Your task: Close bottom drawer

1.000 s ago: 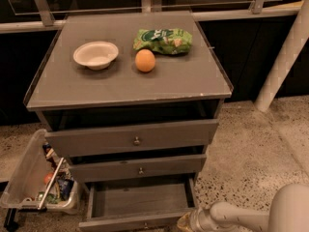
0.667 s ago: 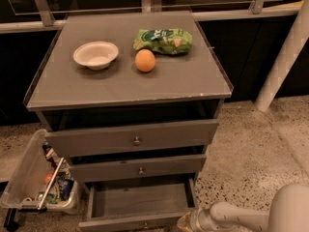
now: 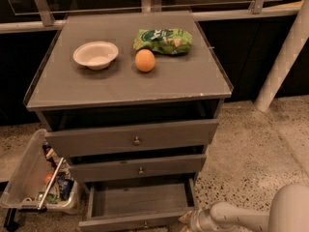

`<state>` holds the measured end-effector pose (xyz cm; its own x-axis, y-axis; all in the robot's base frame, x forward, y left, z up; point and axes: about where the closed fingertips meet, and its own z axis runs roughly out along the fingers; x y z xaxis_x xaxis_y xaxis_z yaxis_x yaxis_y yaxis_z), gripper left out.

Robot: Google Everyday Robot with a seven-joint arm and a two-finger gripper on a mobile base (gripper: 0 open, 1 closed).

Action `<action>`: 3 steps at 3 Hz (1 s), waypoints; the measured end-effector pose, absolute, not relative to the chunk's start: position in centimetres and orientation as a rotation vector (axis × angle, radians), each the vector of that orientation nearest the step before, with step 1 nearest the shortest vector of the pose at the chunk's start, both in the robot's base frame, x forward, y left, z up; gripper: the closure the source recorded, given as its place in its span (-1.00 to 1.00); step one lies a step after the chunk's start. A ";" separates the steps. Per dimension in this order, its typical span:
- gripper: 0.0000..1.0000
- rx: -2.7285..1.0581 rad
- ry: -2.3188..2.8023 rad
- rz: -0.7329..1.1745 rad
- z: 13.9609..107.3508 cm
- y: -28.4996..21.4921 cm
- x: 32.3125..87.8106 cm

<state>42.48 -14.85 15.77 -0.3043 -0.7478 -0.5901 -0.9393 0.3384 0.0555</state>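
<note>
The bottom drawer (image 3: 140,199) of the grey-brown cabinet stands pulled out, its plain wooden tray bare; its front (image 3: 130,222) runs along the bottom edge of the view with a small knob (image 3: 145,224). My gripper (image 3: 187,220) sits low at the drawer's front right corner, at the end of the white arm (image 3: 231,216) that comes in from the bottom right. It is close to or touching that corner; I cannot tell which.
Above are the mid drawer (image 3: 137,167) and the top drawer (image 3: 133,137), both slightly out. On the cabinet top (image 3: 58,88) lie a white bowl (image 3: 95,55), an orange (image 3: 145,60) and a green chip bag (image 3: 163,40). A clear bin (image 3: 36,180) of items stands left. A white post (image 3: 282,62) stands right.
</note>
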 end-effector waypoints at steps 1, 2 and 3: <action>-1.00 -1.483 2.119 0.563 15.7 -14.4 42.8; -0.64 -1.476 2.048 0.576 16.2 -13.0 45.1; -0.18 -1.501 1.977 0.557 17.1 -11.5 48.0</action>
<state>47.98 -11.45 17.13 -0.1906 -0.7143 -0.6734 -0.9608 0.2766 -0.0214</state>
